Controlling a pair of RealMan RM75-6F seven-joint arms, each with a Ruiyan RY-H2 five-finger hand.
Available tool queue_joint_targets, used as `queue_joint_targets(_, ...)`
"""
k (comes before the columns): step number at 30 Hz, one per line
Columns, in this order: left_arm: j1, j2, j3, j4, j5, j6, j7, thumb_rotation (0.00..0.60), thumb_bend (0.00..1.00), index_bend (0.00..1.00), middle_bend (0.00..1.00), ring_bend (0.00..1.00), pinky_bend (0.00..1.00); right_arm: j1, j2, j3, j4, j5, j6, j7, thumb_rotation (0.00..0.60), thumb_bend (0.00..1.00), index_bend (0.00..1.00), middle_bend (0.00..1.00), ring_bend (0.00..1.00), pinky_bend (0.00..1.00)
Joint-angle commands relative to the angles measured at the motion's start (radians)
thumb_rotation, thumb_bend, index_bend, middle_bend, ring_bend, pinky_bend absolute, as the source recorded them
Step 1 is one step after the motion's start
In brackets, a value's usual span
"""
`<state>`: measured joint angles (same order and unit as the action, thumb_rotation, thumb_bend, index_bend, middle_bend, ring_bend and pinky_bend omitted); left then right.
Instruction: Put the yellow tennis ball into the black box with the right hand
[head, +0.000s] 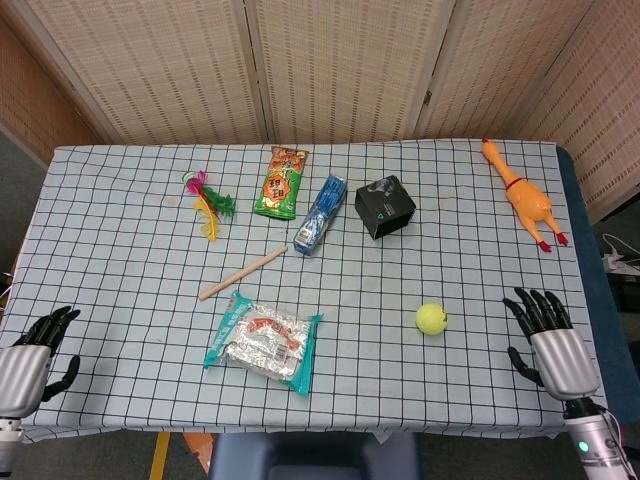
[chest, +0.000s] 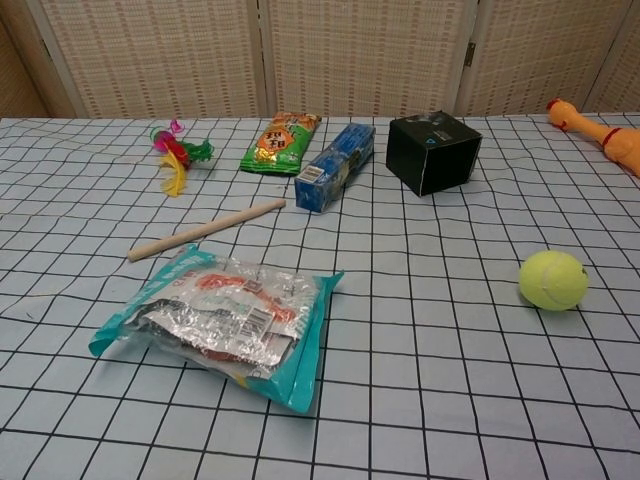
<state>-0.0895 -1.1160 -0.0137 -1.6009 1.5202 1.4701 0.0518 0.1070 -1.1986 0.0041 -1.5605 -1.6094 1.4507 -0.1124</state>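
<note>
My right hand (head: 548, 335) sits at the near right corner of the checked grey tablecloth (head: 120, 260), its black fingers (head: 530, 305) spread apart and holding nothing. My left hand (head: 30, 350) sits at the near left corner, fingers likewise apart and empty. Neither hand shows in the chest view.

Well to the right of my left fingers, about level with them, lies the crinkled silver snack packet with teal edges (head: 263, 340), flat on the cloth. The fuzzy yellow tennis ball (head: 431, 318) rests on the cloth to the left of my right fingers, near them but not touching, about level with their tips.

Further out from the snack packet a pale wooden stick (head: 242, 273) lies slanted. Beyond the ball, well apart from my right fingers and off to their left, stands the small black cardboard box (head: 385, 206), turned cornerwise; I cannot tell whether its top is open. Just beside it on its left lies a blue wrapped packet (head: 320, 214), then a green and orange snack bag (head: 281, 182). Far ahead of my left fingers lies a feathered toy in pink, green and yellow (head: 207, 199). Straight out from my right fingers, near the far right edge, lies an orange rubber chicken (head: 521, 193).
</note>
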Motion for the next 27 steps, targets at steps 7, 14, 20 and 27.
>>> queue_joint_targets(7, 0.003, 0.005, 0.006, -0.001, 0.016, 0.009, -0.018, 0.6, 0.46, 0.15, 0.11, 0.14, 0.42, -0.016, -0.084, -0.007, 0.043, -0.05, 0.06, -0.067, 0.6, 0.86, 0.45, 0.3, 0.23, 0.55)
queue_joint_targets(14, 0.0, 0.009, 0.014, -0.004, 0.035, 0.006, -0.026, 0.6, 0.46, 0.15, 0.11, 0.14, 0.42, -0.015, -0.189, -0.012, 0.117, -0.105, 0.105, -0.086, 0.6, 1.0, 0.76, 0.6, 0.53, 0.69)
queue_joint_targets(20, -0.003, 0.011, 0.018, -0.004, 0.044, 0.004, -0.032, 0.6, 0.46, 0.15, 0.11, 0.14, 0.42, -0.01, -0.273, -0.037, 0.193, -0.142, 0.103, -0.065, 0.6, 1.0, 0.81, 0.75, 0.7, 0.77)
queue_joint_targets(27, -0.005, 0.012, 0.021, -0.007, 0.05, 0.002, -0.033, 0.6, 0.46, 0.15, 0.11, 0.14, 0.42, 0.002, -0.351, -0.048, 0.263, -0.113, 0.039, -0.067, 0.6, 1.0, 0.81, 0.77, 0.73, 0.78)
